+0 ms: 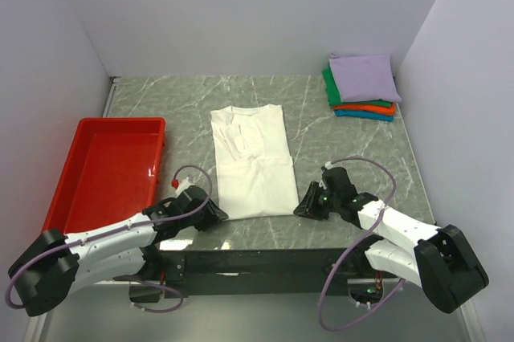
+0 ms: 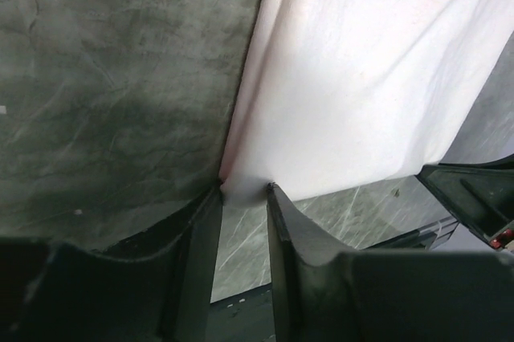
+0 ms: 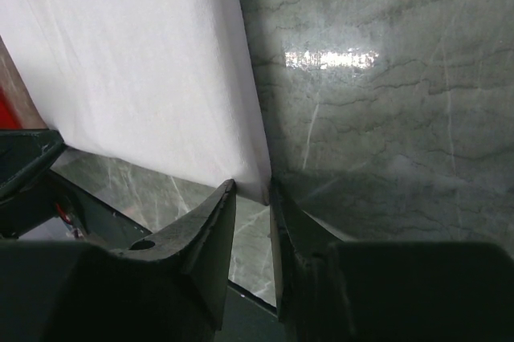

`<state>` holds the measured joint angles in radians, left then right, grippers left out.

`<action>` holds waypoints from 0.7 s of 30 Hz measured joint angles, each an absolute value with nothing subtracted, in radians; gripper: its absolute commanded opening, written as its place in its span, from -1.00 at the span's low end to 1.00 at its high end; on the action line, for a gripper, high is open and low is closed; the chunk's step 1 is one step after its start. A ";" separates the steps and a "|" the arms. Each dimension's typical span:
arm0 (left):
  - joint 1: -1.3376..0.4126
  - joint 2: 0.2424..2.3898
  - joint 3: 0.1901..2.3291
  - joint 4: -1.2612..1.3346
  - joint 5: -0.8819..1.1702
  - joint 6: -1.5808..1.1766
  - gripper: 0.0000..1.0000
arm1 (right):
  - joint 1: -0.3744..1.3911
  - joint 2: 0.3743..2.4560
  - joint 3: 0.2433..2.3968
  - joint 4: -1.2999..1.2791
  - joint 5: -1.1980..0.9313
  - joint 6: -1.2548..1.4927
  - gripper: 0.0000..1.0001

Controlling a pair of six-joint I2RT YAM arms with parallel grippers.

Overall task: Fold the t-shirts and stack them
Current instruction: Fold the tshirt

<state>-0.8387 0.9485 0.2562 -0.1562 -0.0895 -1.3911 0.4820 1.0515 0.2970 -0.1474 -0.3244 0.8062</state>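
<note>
Top external view: both arms lie low and stretched forward over the table, forearms nearly level, wrists angled inward toward each other. The left gripper meets the near left corner of the white t-shirt; the right gripper meets its near right corner. The shirt lies flat ahead of both tools as a long matte rectangle, its sleeves folded in. Far beyond the right gripper sits a stack of folded tees: lavender t-shirt on top, then green t-shirt, orange t-shirt and teal t-shirt. A glossy red tray sits ahead and outboard of the left gripper. Left wrist view: the left gripper is closed to a narrow gap, and the dark tapered fingers pinch the shirt corner at their tips. The smooth cloth spreads ahead and to the right, over veined grey-green stone. Right wrist view: the right gripper is likewise nearly closed, its fingers clamping the thick folded corner. The shirt extends ahead-left; polished stone with a glare patch lies ahead-right.
</note>
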 measured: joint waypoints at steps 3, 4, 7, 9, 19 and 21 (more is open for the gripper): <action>-0.839 0.968 0.256 -0.142 -0.096 -1.401 -0.49 | 0.482 1.052 0.293 -0.141 -0.327 0.811 -0.44; -0.838 0.973 0.256 -0.136 -0.096 -1.402 -0.55 | 0.482 1.052 0.293 -0.141 -0.326 0.811 -0.50; -0.839 0.989 0.257 -0.124 -0.101 -1.402 -0.76 | 0.482 1.052 0.290 -0.142 -0.323 0.814 -0.64; -0.839 0.998 0.260 -0.120 -0.102 -1.402 -0.93 | 0.482 1.052 0.290 -0.142 -0.322 0.816 -0.73; -0.839 0.954 0.314 -0.258 -0.096 -1.335 -0.99 | 0.485 0.936 0.290 -0.211 -0.324 0.813 -1.00; -0.839 0.915 0.324 -0.298 -0.082 -1.317 -0.99 | 0.485 0.879 0.290 -0.239 -0.332 0.813 -1.00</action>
